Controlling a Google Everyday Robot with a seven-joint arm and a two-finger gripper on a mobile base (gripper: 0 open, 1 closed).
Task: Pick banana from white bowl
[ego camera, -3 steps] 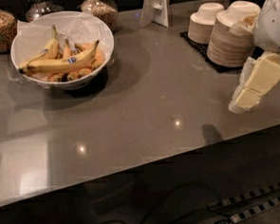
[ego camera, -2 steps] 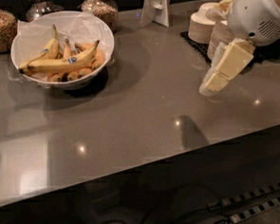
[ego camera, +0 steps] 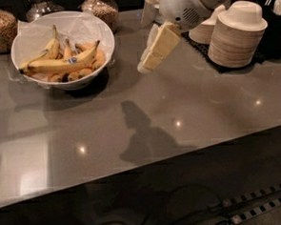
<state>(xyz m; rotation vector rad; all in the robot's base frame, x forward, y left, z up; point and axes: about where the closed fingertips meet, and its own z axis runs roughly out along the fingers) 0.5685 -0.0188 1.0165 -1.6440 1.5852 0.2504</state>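
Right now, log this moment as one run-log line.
stage: pre-grasp | gripper: over counter, right of white bowl, not touching | banana: in white bowl, not yet picked

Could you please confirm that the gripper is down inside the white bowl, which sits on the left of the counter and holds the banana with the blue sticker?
Not quite. The camera view shows the gripper in the air above the grey counter, to the right of the white bowl and apart from it. The rest holds: the bowl sits on the counter's left and holds the banana with the blue sticker.
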